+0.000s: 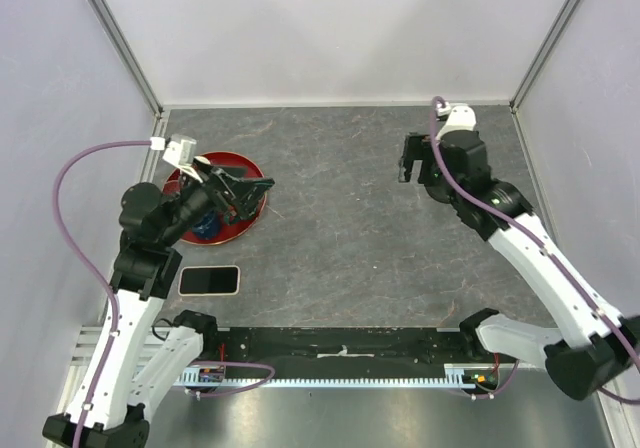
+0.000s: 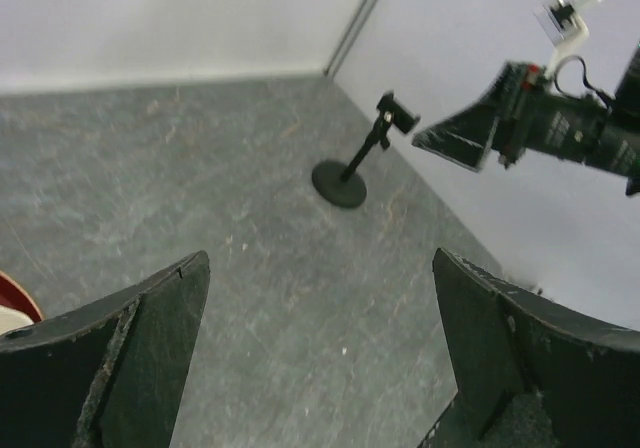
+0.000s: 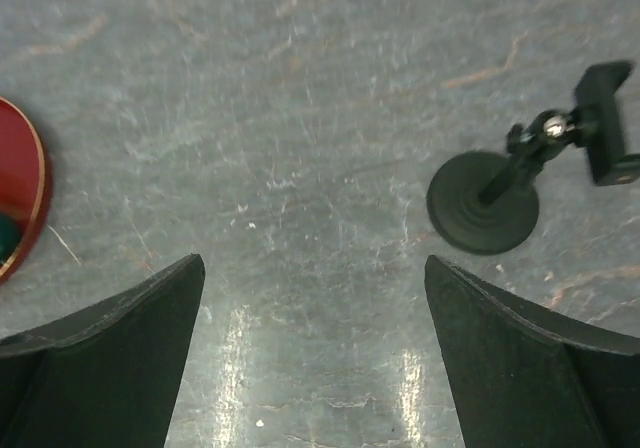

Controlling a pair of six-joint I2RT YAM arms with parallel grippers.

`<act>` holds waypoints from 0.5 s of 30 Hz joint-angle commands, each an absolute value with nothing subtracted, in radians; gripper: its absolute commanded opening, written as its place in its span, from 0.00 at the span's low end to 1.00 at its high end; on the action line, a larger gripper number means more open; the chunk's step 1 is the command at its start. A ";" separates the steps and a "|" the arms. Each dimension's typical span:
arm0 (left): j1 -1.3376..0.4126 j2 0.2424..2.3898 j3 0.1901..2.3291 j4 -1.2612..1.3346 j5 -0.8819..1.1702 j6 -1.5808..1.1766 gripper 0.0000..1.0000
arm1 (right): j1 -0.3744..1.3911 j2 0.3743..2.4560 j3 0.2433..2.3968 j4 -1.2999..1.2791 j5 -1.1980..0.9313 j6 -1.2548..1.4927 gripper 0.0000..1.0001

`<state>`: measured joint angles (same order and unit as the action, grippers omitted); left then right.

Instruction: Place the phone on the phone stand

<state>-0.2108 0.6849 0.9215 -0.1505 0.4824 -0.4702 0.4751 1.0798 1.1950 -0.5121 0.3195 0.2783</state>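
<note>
The phone (image 1: 209, 280) lies flat, screen up, on the grey table near the left arm's base, at the front left. The phone stand (image 3: 484, 203) stands upright at the back right; its disc base and clamp cradle show in the right wrist view, and it also shows in the left wrist view (image 2: 342, 182). In the top view the right arm hides it. My left gripper (image 1: 248, 193) is open and empty above the red plate, well behind the phone. My right gripper (image 1: 410, 163) is open and empty, hovering just left of the stand.
A red plate (image 1: 190, 181) with a blue object (image 1: 207, 226) on it sits at the left, under the left gripper. White walls and metal posts enclose the table. The right gripper also appears in the left wrist view (image 2: 470, 138).
</note>
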 commanded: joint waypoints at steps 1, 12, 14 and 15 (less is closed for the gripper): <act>-0.253 0.716 0.888 -0.186 0.497 -0.353 0.98 | 0.479 1.199 1.177 -0.453 0.290 0.342 0.98; -0.340 0.808 0.802 -0.239 0.411 -0.233 0.96 | 0.422 1.456 1.178 -0.370 0.299 0.160 0.98; -0.354 0.805 0.782 -0.216 0.411 -0.233 0.96 | 0.341 1.448 1.158 -0.341 0.221 0.164 0.98; -0.359 0.802 0.758 -0.209 0.410 -0.233 0.96 | 0.307 1.444 1.152 -0.309 0.186 0.169 0.98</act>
